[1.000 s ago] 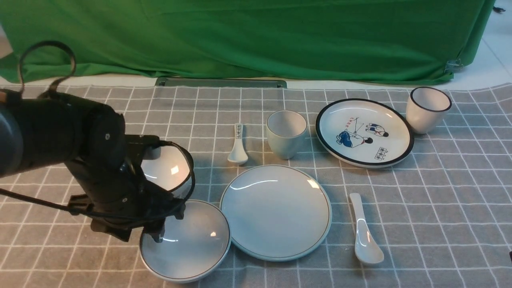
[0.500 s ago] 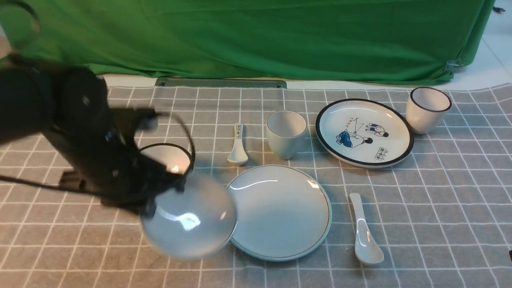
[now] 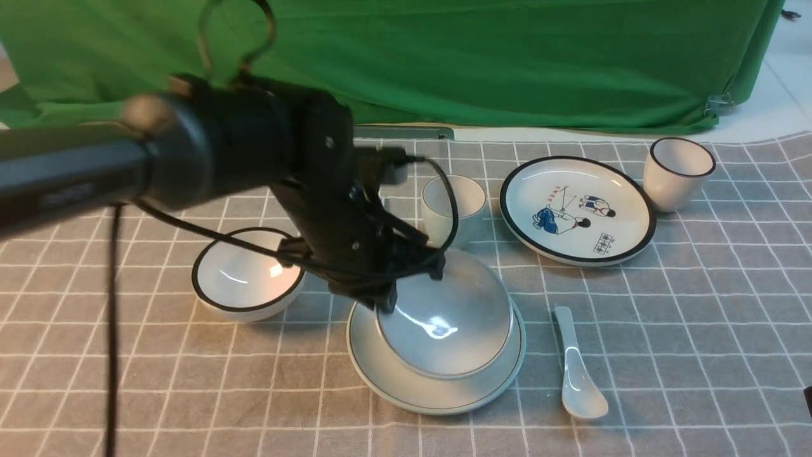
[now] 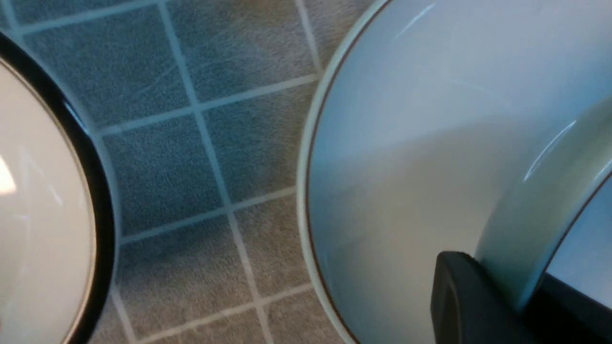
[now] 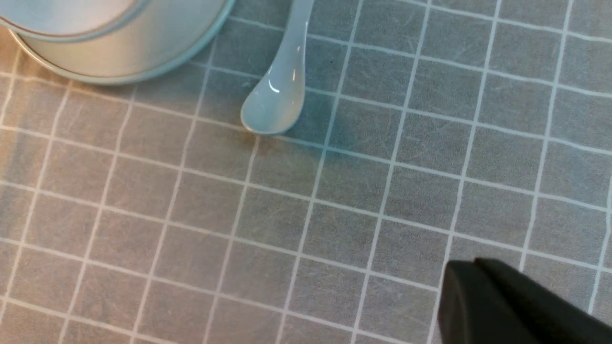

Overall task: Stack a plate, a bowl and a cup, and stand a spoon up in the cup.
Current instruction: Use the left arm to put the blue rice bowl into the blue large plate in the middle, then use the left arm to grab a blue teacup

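Glazed bowl (image 3: 450, 330), rim-pinched by the left gripper (image 3: 386, 303), hangs tilted over the plate (image 3: 444, 395) and could clatter down off-centre; the right gripper (image 5: 502, 306) has its jaws shut.

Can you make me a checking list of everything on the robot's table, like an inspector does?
Surface: grey checked cloth, lying flat.
Job's things: bowl tilted over the plate, gripped at its rim; cup behind them; spoon lying right of the plate.
Clutter: black-rimmed bowl, cartoon plate, black-rimmed cup.
Tools: left tool shut on the bowl; right tool barely in view, shut.
Cables: black cable hanging from the left arm.
Surroundings: green curtain behind.
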You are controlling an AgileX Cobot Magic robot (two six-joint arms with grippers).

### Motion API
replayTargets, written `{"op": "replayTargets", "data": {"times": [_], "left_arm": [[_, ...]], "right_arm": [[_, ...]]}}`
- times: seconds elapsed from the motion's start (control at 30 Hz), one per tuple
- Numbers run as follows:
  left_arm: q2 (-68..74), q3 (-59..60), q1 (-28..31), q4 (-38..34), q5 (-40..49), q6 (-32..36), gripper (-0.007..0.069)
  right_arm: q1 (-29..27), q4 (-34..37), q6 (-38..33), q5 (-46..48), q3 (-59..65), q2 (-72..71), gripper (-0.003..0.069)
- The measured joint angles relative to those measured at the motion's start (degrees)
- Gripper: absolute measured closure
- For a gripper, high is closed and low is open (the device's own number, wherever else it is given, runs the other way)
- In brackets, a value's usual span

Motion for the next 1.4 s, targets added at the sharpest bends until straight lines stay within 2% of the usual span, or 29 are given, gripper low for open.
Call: {"op": "replayTargets", "data": {"times": [0.2,0.33,0.43,0.5,0.53,0.63,0.73,0.9,0.97,1.13,1.4], "left_arm": [[3.3,-0.5,0.0,0.2,-2.0,0.0,0.0601],[3.7,-0.6,0.0,0.2,-4.0,0.0,0.0572],[3.7,-1.8,0.0,0.4,-3.1,0.3,0.0477],[3.7,-4.2,0.1,0.7,0.5,0.3,0.0377],[3.7,-4.5,0.1,0.7,0.9,0.3,0.0368],[3.7,-10.9,0.1,0.9,5.2,-0.6,0.0208],[4.3,-18.9,0.2,1.4,6.1,-4.5,0.0151],[9.3,-31.6,2.0,2.0,10.3,-5.5,0.0174],[14.6,-40.8,3.5,1.4,13.7,-5.5,0.0208],[25.2,-52.1,4.7,1.5,17.9,-5.1,0.0225],[32.3,-57.4,4.7,-0.4,18.5,-3.9,0.0230]], "right_arm": [[0.0,0.0,-0.6,-0.2,0.0,0.0,0.0624],[0.0,0.0,-0.7,-0.4,0.0,0.0,0.0619],[0.0,0.0,-0.7,-0.4,0.0,0.0,0.0615],[0.0,0.0,-0.7,-0.4,0.0,0.0,0.0613],[0.0,0.0,-0.7,-0.4,0.0,0.0,0.0613],[0.0,0.0,-0.7,-0.4,0.0,0.0,0.0610],[0.0,0.0,-0.7,-0.4,0.0,0.0,0.0606],[0.0,-0.4,-1.0,-0.8,0.0,0.0,0.0601],[0.0,-1.0,-1.4,-0.8,0.0,0.0,0.0595],[0.0,-1.3,-2.5,-1.0,0.2,0.0,0.0590],[0.0,-1.6,-3.5,-1.3,0.8,0.0,0.0589]]}}
